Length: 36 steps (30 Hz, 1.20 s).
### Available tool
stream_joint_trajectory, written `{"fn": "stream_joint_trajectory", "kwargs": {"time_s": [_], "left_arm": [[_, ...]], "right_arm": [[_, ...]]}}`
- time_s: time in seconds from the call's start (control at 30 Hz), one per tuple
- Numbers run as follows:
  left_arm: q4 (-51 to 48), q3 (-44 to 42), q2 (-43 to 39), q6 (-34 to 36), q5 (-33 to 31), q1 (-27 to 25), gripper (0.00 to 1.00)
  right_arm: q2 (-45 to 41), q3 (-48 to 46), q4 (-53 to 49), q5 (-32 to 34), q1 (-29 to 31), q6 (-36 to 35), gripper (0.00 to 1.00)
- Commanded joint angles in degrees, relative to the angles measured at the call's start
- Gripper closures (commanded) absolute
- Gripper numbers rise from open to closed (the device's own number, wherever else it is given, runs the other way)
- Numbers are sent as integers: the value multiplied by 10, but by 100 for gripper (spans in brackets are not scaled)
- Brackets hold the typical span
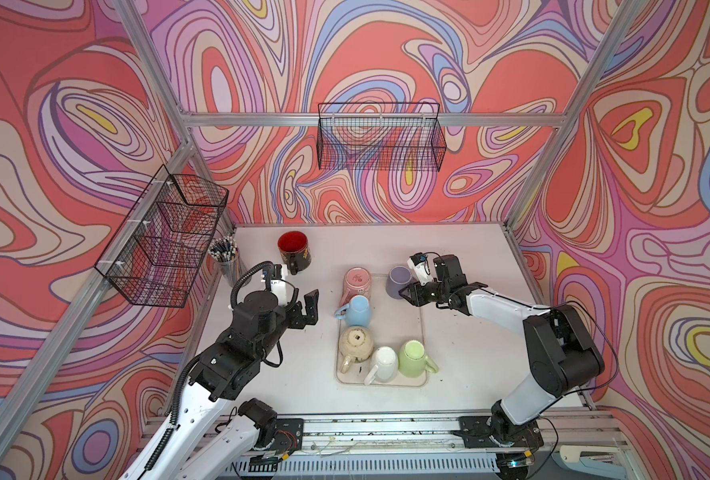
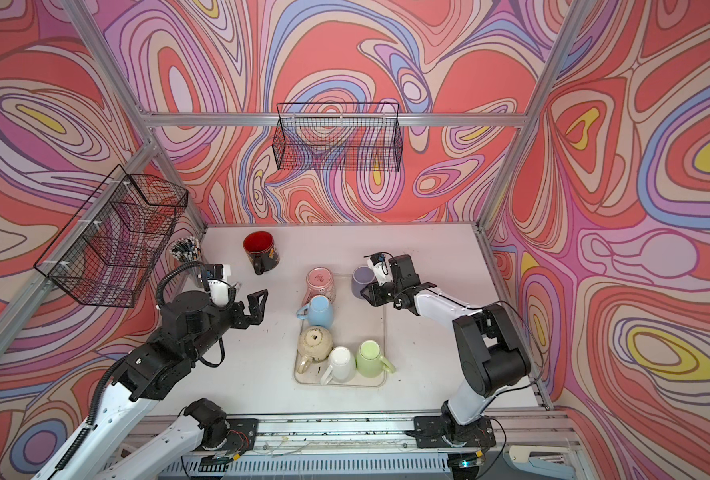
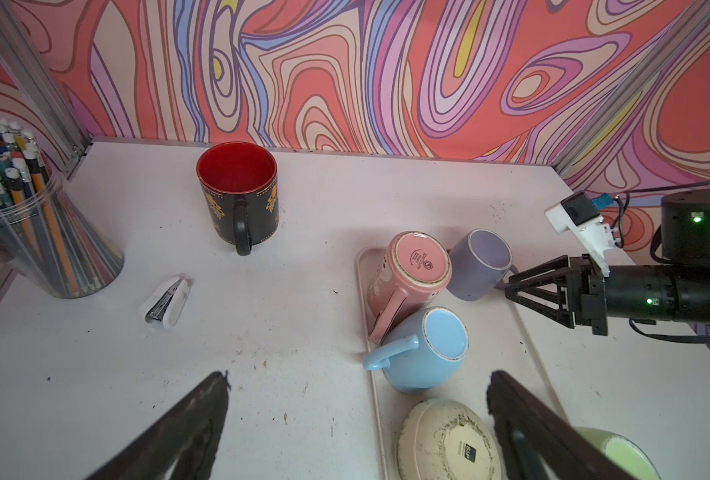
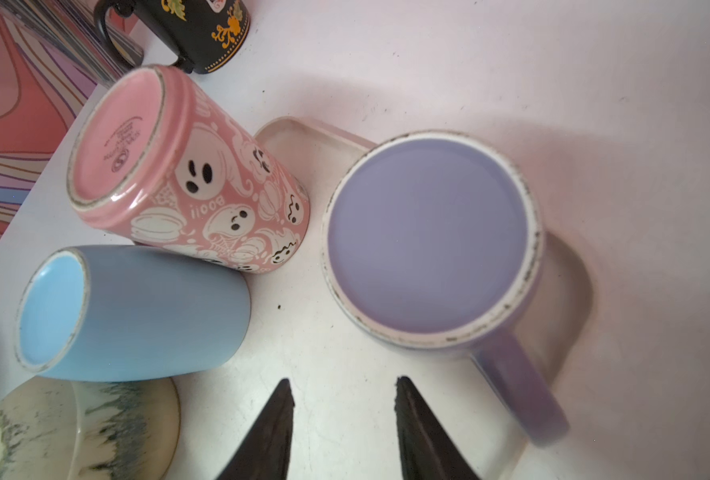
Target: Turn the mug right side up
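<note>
Purple mug [image 4: 428,241] sits base-up at far corner of tray [image 4: 295,124] | right gripper [image 4: 343,380] half-open, empty, beside handle [image 4: 519,390] | left gripper [image 3: 357,374] wide open, empty, well apart | risk: off-centre pinch slips, mug strikes neighbouring pink mug [image 4: 179,166]

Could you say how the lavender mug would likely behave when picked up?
The lavender mug looks like glazed ceramic: probably rigid, fairly heavy and slippery. Gripped by its handle alone, it may swing. Dropped, it would likely chip.
</note>
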Motion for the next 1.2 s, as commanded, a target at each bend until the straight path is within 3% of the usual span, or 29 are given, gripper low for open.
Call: {"fn": "stream_joint_trajectory", "kwargs": {"time_s": [0.0,0.47,1.17], "left_arm": [[-2,-5,-1,5,6,1,0],[0,-7,2,18,20,1,0],[1,-8,8,19,16,2,0]], "right_arm": [[-17,31,-33,20,-7,-10,54],[45,65,-45,38,-39,-26,48],[34,9,-7,-4,-14,5,57]]}}
